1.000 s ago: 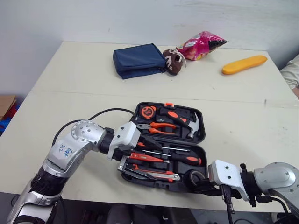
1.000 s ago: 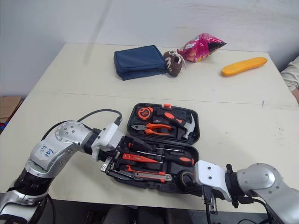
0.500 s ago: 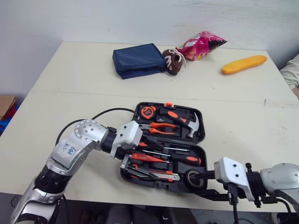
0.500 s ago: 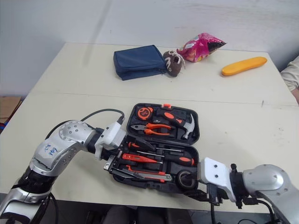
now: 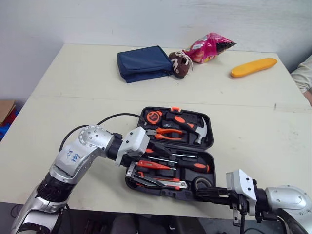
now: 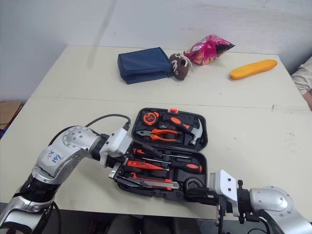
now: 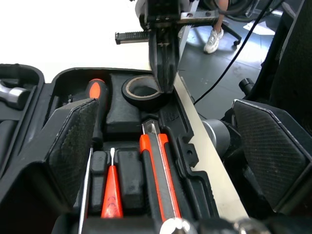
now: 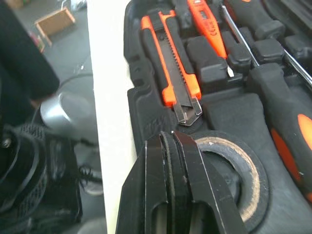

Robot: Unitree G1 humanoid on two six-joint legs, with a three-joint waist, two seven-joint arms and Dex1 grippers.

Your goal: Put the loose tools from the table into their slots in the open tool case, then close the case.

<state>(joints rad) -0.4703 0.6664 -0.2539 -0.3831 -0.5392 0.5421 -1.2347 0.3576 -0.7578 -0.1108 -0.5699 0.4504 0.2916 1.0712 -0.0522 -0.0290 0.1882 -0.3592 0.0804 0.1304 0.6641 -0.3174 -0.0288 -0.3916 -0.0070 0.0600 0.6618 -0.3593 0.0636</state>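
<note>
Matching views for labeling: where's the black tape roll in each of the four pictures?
Left eye view: tape roll in the case's near right corner.
Right eye view: tape roll, same corner.
Left wrist view: tape roll beyond the utility knife's tip.
Right wrist view: tape roll past that tip.
Shared landmark: the utility knife.

one tool case, one tape roll, one blue pouch, one pink bag, one yellow case.

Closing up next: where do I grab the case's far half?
Probably its far rim beside the orange latch, coming from the far side. It lies flat open and joins the near half along the middle, so that edge should give the most leverage.
</note>
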